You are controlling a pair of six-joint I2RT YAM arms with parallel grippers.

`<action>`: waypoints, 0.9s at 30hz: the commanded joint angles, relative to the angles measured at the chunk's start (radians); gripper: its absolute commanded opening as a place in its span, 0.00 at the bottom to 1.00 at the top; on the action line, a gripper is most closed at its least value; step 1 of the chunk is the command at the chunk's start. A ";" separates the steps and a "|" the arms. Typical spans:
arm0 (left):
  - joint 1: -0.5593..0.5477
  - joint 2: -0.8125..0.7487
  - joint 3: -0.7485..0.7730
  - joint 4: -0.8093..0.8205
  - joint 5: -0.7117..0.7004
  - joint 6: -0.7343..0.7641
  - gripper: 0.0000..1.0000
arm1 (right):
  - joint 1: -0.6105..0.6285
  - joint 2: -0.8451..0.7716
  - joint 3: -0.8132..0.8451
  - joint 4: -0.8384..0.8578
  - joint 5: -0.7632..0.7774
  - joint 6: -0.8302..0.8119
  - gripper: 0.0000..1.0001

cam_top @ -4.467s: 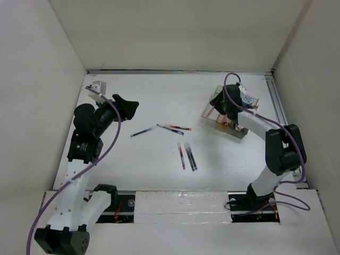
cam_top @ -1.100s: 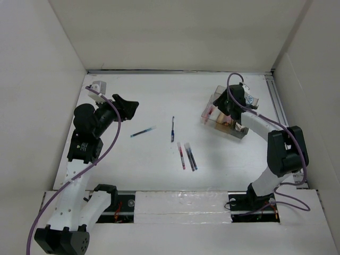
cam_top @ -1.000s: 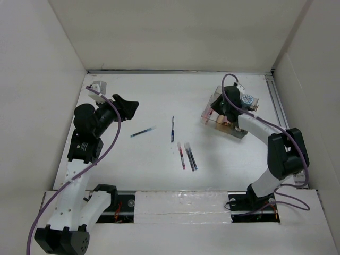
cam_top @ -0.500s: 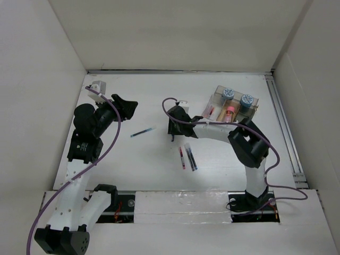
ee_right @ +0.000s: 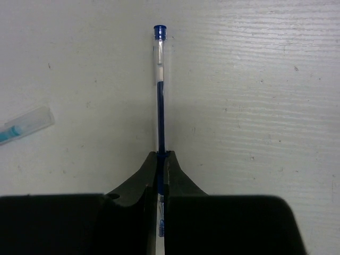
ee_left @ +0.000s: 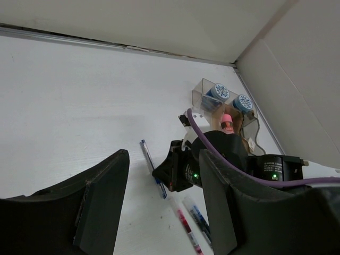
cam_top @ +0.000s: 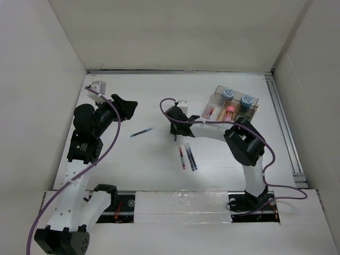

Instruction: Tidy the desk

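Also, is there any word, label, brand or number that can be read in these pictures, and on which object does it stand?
No text can be read.
Blue pen, in the jaws of the right gripper: no print legible.
Blue caps in the clear tray: marks too blurred to read.

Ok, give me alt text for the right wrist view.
The right claw is shut on a blue pen that points straight ahead over the white desk. One end of a clear teal-filled pen shows at the left edge.
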 commanded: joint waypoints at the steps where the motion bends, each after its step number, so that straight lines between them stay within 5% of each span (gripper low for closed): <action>1: 0.004 -0.016 0.002 0.045 0.007 0.001 0.52 | -0.029 -0.109 -0.031 0.067 -0.022 0.005 0.00; 10: 0.004 -0.025 -0.001 0.045 0.010 0.002 0.52 | -0.308 -0.466 -0.247 0.199 -0.055 0.087 0.00; 17: 0.004 -0.017 -0.002 0.051 0.025 -0.002 0.52 | -0.474 -0.461 -0.229 0.141 -0.053 0.079 0.00; 23: 0.004 -0.012 -0.001 0.046 0.013 0.000 0.52 | -0.493 -0.404 -0.220 0.138 -0.067 0.091 0.01; 27: 0.004 -0.006 -0.002 0.048 0.021 -0.002 0.52 | -0.493 -0.391 -0.224 0.138 -0.053 0.097 0.17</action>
